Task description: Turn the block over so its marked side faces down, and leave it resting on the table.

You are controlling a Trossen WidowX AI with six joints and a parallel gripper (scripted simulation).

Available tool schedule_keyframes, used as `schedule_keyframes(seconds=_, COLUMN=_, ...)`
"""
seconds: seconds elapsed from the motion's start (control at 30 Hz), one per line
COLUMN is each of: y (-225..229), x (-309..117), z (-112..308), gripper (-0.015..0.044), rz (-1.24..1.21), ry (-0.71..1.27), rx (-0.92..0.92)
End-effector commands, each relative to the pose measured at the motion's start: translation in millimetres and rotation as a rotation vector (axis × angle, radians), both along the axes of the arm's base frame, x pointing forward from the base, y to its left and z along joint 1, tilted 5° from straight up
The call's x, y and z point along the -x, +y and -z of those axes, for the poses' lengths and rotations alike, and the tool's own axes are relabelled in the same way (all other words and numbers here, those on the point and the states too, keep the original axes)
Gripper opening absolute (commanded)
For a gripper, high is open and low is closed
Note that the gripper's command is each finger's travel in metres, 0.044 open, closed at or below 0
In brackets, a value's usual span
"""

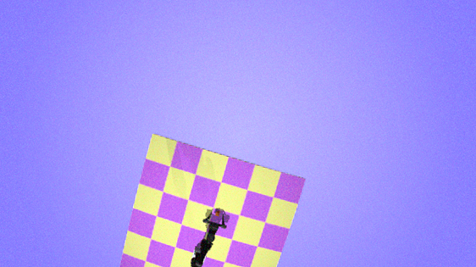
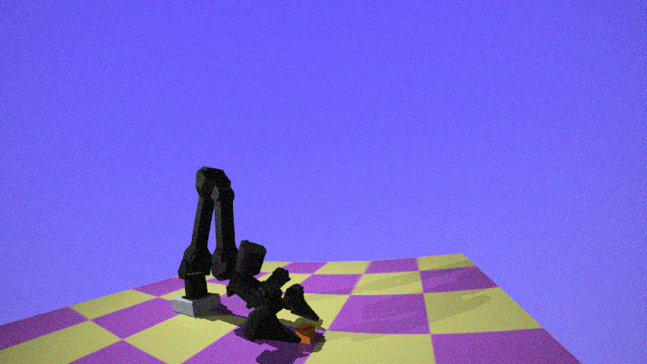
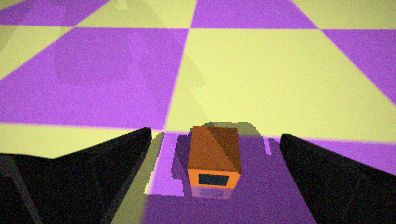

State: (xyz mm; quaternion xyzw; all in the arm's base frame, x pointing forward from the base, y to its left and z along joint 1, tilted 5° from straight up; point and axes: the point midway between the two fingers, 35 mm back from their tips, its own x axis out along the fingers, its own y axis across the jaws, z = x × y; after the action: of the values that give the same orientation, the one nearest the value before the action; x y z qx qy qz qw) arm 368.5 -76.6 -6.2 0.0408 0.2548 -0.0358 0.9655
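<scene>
The orange block (image 1: 217, 213) (image 2: 305, 333) (image 3: 215, 150) rests on the checkered table (image 1: 255, 231) (image 2: 385, 312) (image 3: 270, 75). In the wrist view its plain brown-orange top shows, and the dark rectangular mark (image 3: 213, 179) is on the upright side that faces the wrist camera. A faint reflection of that side shows on the table below it. My gripper (image 1: 217, 214) (image 2: 308, 330) (image 3: 214, 136) is open wide and low over the table. One finger stands on each side of the block, with a gap to it on both sides in the wrist view.
The arm's grey base (image 2: 195, 304) stands behind the gripper in the exterior view. The arm's dark shadow falls around the block and fingers. The table's far edge (image 1: 228, 156) lies beyond the block in the top view.
</scene>
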Motion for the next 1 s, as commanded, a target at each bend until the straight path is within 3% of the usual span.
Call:
schedule_keyframes(seconds=0.0, y=1, x=0, z=1, gripper=0.044, rz=-0.002, ry=0.0, rx=-0.007)
schedule_keyframes(seconds=0.53, y=0, x=-2, z=0, gripper=0.044, rz=-0.002, ry=0.022, rx=-0.008)
schedule_keyframes(seconds=0.77, y=-7, x=-11, z=-19, gripper=0.044, rz=-0.012, ry=0.262, rx=-0.026)
schedule_keyframes(seconds=0.97, y=-4, x=10, z=-61, gripper=0.044, rz=-0.031, ry=0.477, rx=-0.047)
